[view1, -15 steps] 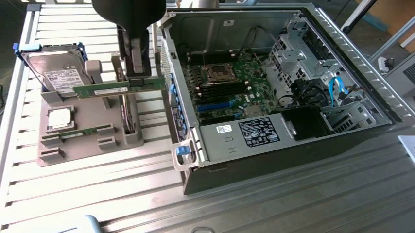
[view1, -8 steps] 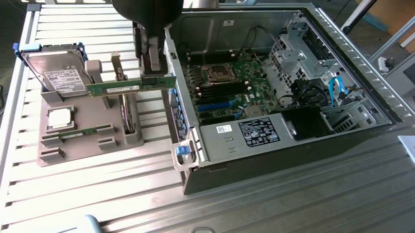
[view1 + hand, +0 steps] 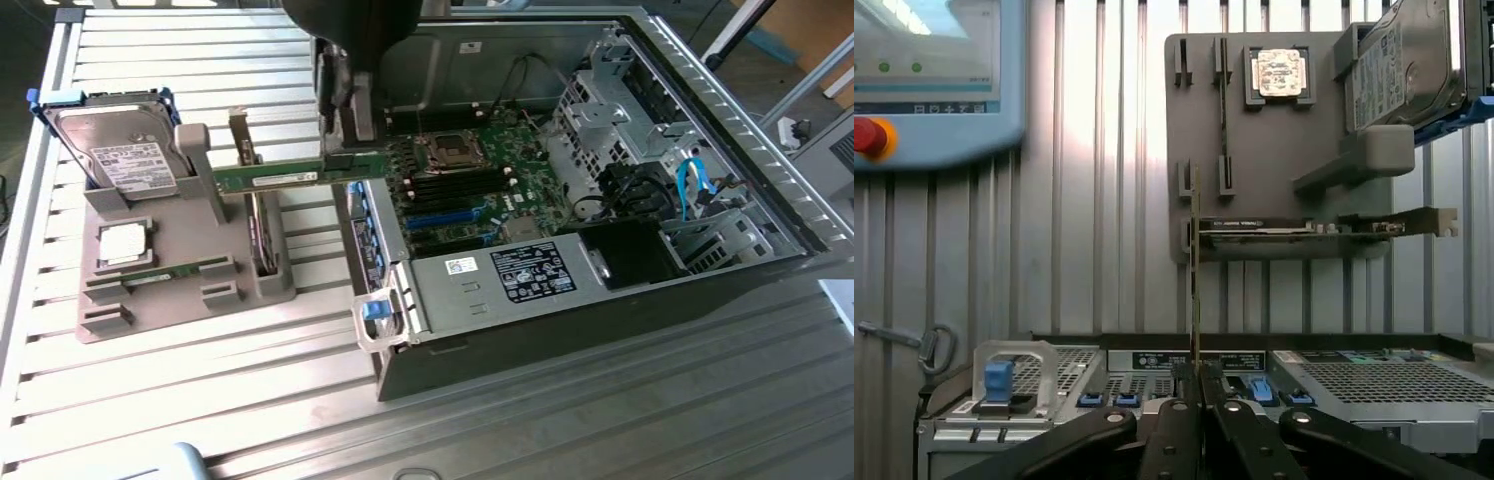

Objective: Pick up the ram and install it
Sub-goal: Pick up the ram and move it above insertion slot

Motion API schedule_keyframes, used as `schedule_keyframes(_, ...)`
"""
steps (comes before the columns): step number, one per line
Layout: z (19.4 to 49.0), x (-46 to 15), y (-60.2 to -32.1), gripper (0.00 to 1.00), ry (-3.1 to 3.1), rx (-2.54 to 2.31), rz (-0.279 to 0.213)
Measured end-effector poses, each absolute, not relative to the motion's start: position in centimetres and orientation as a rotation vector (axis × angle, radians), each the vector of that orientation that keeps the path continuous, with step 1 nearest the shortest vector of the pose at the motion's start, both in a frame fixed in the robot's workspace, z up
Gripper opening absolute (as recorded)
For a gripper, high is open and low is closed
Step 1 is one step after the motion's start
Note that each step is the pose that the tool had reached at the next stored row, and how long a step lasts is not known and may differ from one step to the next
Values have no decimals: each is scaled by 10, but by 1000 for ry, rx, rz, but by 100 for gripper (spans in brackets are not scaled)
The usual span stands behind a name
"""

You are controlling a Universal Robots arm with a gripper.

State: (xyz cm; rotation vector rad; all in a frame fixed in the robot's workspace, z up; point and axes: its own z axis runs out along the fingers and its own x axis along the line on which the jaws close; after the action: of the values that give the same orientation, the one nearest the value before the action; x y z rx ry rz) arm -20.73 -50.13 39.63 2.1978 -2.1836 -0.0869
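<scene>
- Carrying is the step in hand, as I judge it: the pincer point(image 3: 350, 160) is pressed together on the ram point(image 3: 287, 177), pinching it right of its middle so the green stick juts out level toward the exterior view's left.
- The ram hangs off the table point(image 3: 534, 420), above the gap between the grey holder point(image 3: 160, 290) and the side wall of the computer case point(image 3: 747, 130). Its gripped part is just at the case's edge.
- I cannot tell whether its left end touches the holder's upright post or only passes near it.
- From the wrist camera the stick shows edge-on, a thin line rising from between the two dark fingers point(image 3: 1172, 440), which suggests the grip is square.
- The pick-up looks done and the install not yet done, since the stick has not reached the motherboard point(image 3: 514, 215).
- A second stick point(image 3: 174, 272) lies in its groove on the holder, near the square chip point(image 3: 123, 243), the hard drive point(image 3: 120, 150) and the upright card point(image 3: 244, 135).
- The next move, in my judgement, calls for two things: clearing the case wall without knocking the stick, and carrying it over the dark slots point(image 3: 461, 185) beside the processor socket point(image 3: 445, 148).
- Seating would need the stick held upright and pressed straight down. A tilted approach could make it jam or slip in the pinch.
</scene>
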Motion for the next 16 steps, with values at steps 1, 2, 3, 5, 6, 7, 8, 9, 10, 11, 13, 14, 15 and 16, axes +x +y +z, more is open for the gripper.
schedule_keyframes(1,396,-205,-501,12,-2184,2198,-87)
schedule_keyframes(2,397,-202,-501,12,-2183,2197,-88)
schedule_keyframes(3,397,-198,-502,12,-2183,2197,-88)
schedule_keyframes(5,397,-189,-502,12,-2183,2197,-89)
schedule_keyframes(6,397,-185,-502,12,-2182,2196,-90)
schedule_keyframes(7,397,-181,-502,12,-2182,2196,-90)
schedule_keyframes(8,397,-177,-502,12,-2182,2196,-91)
schedule_keyframes(9,397,-173,-502,12,-2182,2196,-91)
schedule_keyframes(10,398,-170,-502,12,-2182,2196,-91)
schedule_keyframes(11,398,-166,-502,12,-2182,2195,-92)
schedule_keyframes(13,398,-160,-503,12,-2181,2195,-92)
schedule_keyframes(14,398,-157,-503,12,-2181,2195,-92)
schedule_keyframes(15,398,-153,-503,12,-2181,2195,-92)
schedule_keyframes(16,398,-151,-503,12,-2181,2195,-92)
